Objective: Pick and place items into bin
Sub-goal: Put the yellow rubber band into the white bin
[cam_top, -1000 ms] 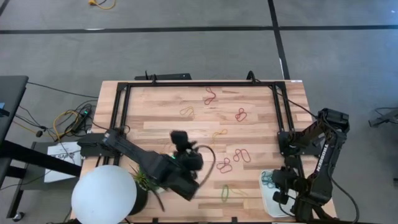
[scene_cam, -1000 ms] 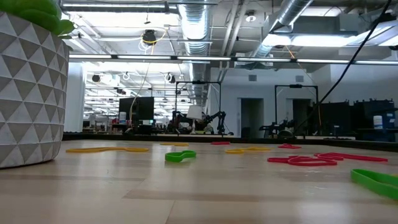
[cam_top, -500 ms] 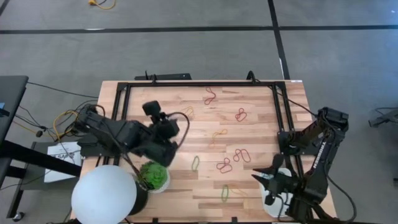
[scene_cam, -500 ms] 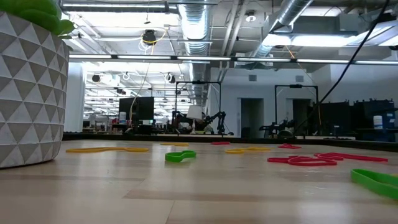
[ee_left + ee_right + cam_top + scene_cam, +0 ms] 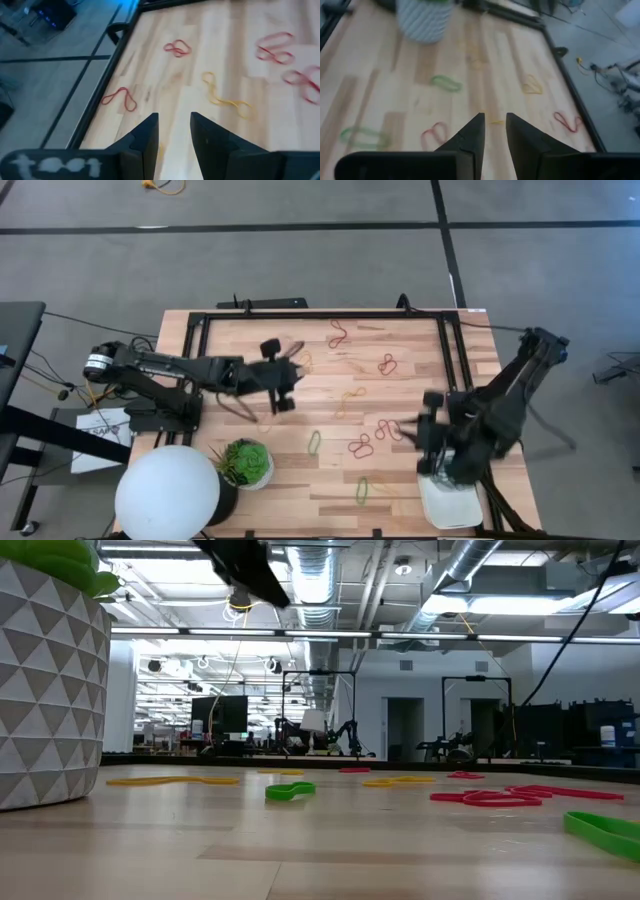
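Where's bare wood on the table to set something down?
Free: the near strip between the plant and the green band, and the far-right corner beyond the red band. Crowded: the middle, from the left gripper across the loose bands to the right gripper.

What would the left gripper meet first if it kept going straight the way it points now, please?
Probably bare table first. The left gripper, open and empty, aims between the yellow band and a red band; another red band lies further along. Depth is unclear.
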`<state>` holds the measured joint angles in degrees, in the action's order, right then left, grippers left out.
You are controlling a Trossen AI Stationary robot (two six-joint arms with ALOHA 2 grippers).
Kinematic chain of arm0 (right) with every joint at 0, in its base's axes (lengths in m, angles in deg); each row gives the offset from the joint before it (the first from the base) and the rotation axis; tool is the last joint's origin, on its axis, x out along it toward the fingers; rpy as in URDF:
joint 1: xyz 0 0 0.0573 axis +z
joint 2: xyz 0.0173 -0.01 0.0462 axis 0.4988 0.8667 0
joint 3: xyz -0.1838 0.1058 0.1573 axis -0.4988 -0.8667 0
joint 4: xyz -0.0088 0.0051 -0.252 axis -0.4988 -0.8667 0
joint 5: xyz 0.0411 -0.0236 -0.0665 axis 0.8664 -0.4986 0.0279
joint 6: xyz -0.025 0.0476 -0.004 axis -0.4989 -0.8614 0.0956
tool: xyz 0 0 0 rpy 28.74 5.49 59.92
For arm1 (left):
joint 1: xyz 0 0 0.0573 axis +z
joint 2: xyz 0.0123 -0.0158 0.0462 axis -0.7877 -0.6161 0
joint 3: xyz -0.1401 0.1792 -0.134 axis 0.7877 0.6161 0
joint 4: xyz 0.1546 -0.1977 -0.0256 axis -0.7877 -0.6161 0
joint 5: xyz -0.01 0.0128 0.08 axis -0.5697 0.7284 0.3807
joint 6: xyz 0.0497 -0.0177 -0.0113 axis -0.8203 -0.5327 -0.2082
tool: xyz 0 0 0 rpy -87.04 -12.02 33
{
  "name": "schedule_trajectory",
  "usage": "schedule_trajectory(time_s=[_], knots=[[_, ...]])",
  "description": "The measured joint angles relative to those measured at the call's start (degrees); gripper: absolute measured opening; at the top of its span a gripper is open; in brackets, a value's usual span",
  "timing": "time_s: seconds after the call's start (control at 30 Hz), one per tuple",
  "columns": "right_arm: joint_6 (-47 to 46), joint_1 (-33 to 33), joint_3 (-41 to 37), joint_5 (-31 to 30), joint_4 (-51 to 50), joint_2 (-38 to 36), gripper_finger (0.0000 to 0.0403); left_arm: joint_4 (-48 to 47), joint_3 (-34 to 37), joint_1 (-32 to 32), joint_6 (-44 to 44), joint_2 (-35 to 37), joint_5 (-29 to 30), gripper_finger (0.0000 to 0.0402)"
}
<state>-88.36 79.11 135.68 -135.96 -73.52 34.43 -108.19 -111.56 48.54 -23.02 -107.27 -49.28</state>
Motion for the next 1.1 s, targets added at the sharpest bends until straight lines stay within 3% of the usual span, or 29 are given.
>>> schedule_trajectory(time_s=[0.07,0.17,0.3,0.4,0.57,0.73,0.93,1.1], knots=[[3.4,-4.1,-0.5,2.8,2.7,-4.7,0.0071,4.7,2.5,4.0,0.9,-0.1,-3.1,0.0105],[11.9,-11.6,-4.5,12.0,12.6,-11.1,0.007,8.0,4.2,9.2,5.6,-1.7,-6.5,0.0105],[25.5,-22.3,-15.0,27.7,33.1,-17.2,0.007,10.0,4.6,13.2,13.6,-4.9,-6.9,0.0105],[32.2,-29.8,-24.1,34.8,45.9,-18.3,0.007,12.2,4.6,14.6,15.1,-8.5,-7.8,0.0105],[30.3,-39.6,-32.1,31.0,52.2,-16.4,0.007,17.4,4.6,15.2,14.9,-15.5,-9.0,0.0105],[18.8,-45.3,-34.7,25.5,49.4,-12.2,0.007,18.5,3.9,15.3,13.2,-18.2,-3.5,0.0105],[17.3,-47.8,-35.2,26.5,48.6,-4.9,0.007,17.9,3.8,16.4,18.7,-18.2,-5.3,0.0105],[18.2,-47.7,-35.2,26.6,49.9,0.6,0.007,19.0,3.8,17.1,22.2,-23.5,-6.9,0.0105]])
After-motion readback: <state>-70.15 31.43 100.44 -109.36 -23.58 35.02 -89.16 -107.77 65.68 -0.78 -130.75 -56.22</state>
